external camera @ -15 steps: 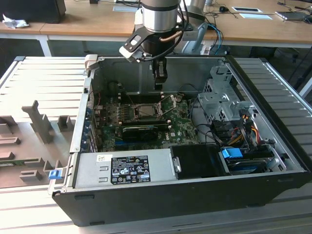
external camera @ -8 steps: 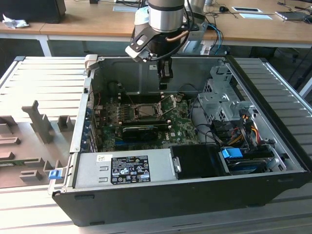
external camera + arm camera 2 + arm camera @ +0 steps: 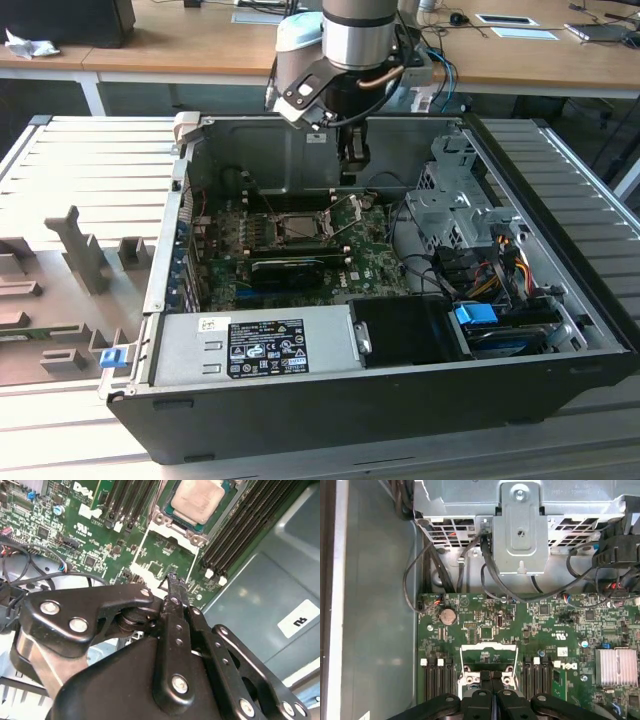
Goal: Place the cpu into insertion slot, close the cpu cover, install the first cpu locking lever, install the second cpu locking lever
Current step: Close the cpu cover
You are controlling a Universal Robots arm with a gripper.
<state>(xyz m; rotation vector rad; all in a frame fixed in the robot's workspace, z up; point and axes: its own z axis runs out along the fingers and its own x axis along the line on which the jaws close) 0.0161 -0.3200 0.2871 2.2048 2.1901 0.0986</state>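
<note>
The cpu (image 3: 197, 500), a silvery square chip, lies in the insertion slot (image 3: 159, 518) on the green motherboard (image 3: 370, 265). The cpu cover (image 3: 141, 547), a thin metal frame with a square window, stands swung open away from the slot. It is also in the first wrist view as the cover (image 3: 489, 647). My gripper (image 3: 172, 577) is shut with nothing between its fingers, and its tips are above the open cover. In the exterior view the gripper (image 3: 352, 165) hangs inside the case just behind the insertion slot (image 3: 300, 228).
Black memory slots (image 3: 240, 525) flank the socket on both sides. A metal drive cage (image 3: 520, 525) with loose cables (image 3: 445, 565) sits beyond the board. A finned heatsink (image 3: 618, 666) is nearby. The power supply (image 3: 260, 345) fills the case's front, and the case wall (image 3: 260, 590) is close.
</note>
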